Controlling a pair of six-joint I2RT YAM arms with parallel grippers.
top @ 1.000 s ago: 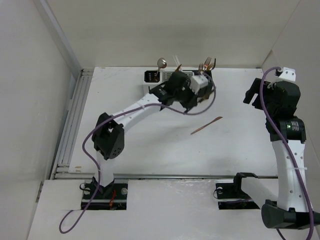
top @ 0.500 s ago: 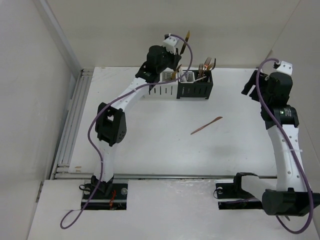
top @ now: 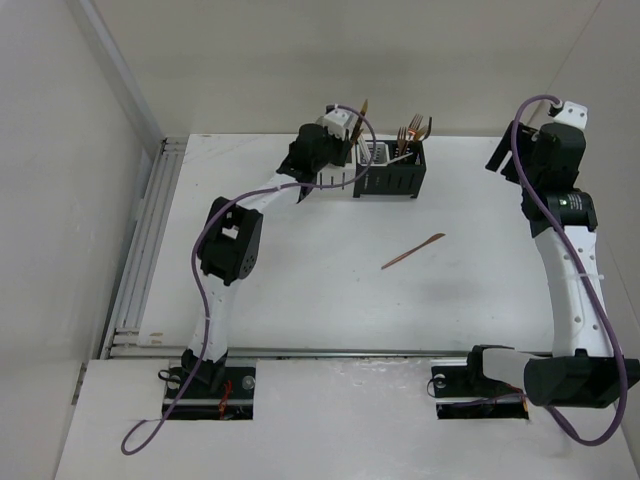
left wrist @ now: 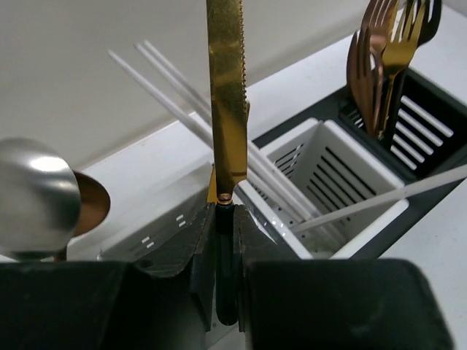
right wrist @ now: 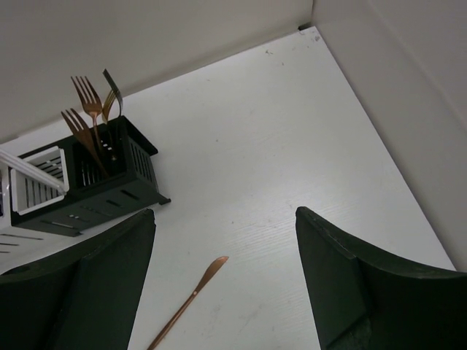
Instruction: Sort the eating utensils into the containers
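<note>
My left gripper (left wrist: 225, 219) is shut on the black handle of a gold serrated knife (left wrist: 226, 95), whose blade points straight up. It hangs over the row of containers (top: 390, 178) at the back of the table, just short of a white one (left wrist: 328, 168). White chopsticks (left wrist: 182, 95) lean in that white holder. Copper and gold forks (left wrist: 379, 58) stand in the black end holder (left wrist: 430, 124). A silver spoon (left wrist: 33, 197) and a copper spoon (left wrist: 91, 204) show at the left. One copper knife (top: 412, 250) lies flat on the table. My right gripper (right wrist: 226, 214) is open and holds nothing, high up, to the right of that knife (right wrist: 190, 299).
White walls close the table in at the back and on both sides. A metal rail (top: 145, 250) runs along the left edge. The left arm (top: 230, 245) stretches diagonally towards the containers. Its purple cable (top: 185, 300) hangs beside it.
The left arm swung from the black holder to the left, lifted the gold knife upright, then came down a little. The right arm moved slightly towards the back wall.
</note>
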